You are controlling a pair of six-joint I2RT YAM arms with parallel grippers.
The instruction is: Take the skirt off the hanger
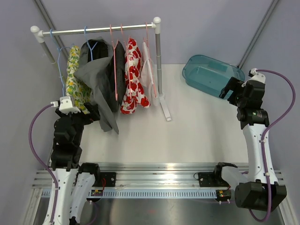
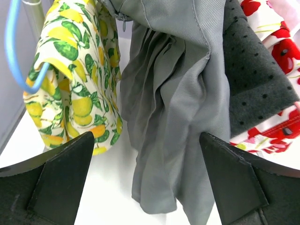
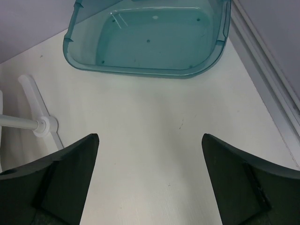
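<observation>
A grey skirt [image 1: 97,77] hangs from a blue hanger [image 1: 90,47] on the clothes rail [image 1: 103,30]. Its folds and lower hem fill the middle of the left wrist view [image 2: 173,108]. My left gripper [image 1: 93,114] is open just in front of the skirt's lower hem, and in the left wrist view [image 2: 146,134] the hem hangs between the spread fingers without touching them. My right gripper [image 1: 228,89] is open and empty at the right of the table; in the right wrist view [image 3: 149,136] it hovers over bare table.
A lemon-print garment [image 1: 75,79] hangs left of the skirt. A dark dotted garment [image 2: 253,79] and a red poppy-print garment [image 1: 133,77] hang to its right. The rack's foot [image 1: 165,107] rests on the table. A teal bin [image 1: 211,75] stands at the back right.
</observation>
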